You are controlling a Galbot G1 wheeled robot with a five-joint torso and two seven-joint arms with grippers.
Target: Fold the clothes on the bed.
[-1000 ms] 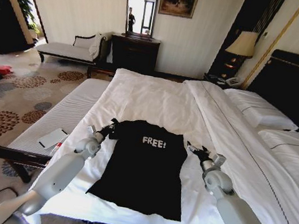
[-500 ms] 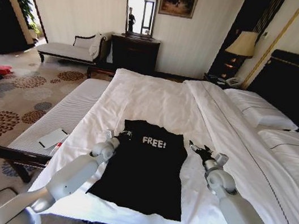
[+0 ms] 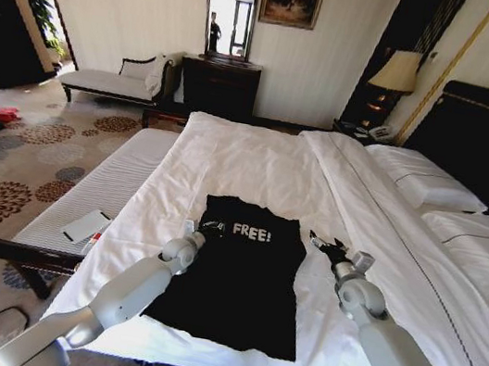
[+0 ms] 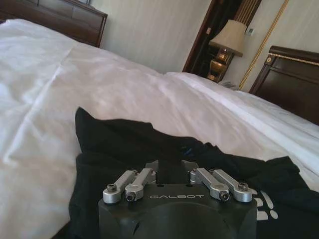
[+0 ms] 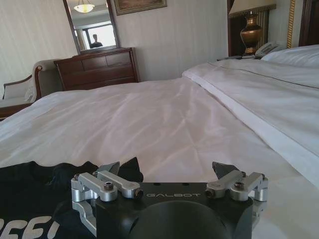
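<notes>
The very large bed [image 3: 257, 162] with its white duvet and dark wooden headboard spreads across the head view. The black short-sleeved T-shirt [image 3: 242, 281] of soft fabric, lettered "FREE!" in white, lies on the duvet at about 6 o'clock from the bed's middle, near the foot edge.

Its outline has changed. A second ago the sleeve on the robot's left stuck out toward 9 o'clock; now that sleeve is folded in over the chest, so the shirt's left edge runs nearly straight. This looks like the second sleeve fold, about done.

The left gripper [image 3: 211, 228] has carried it there, travelling inward from the shirt's 9 o'clock side to rest just beside the lettering, fingers starting to open, apparently releasing the black fabric.

The right gripper [image 3: 323, 246] has stayed at the shirt's 3 o'clock edge, fingers spread, beside the sleeve that already looks folded in.
</notes>
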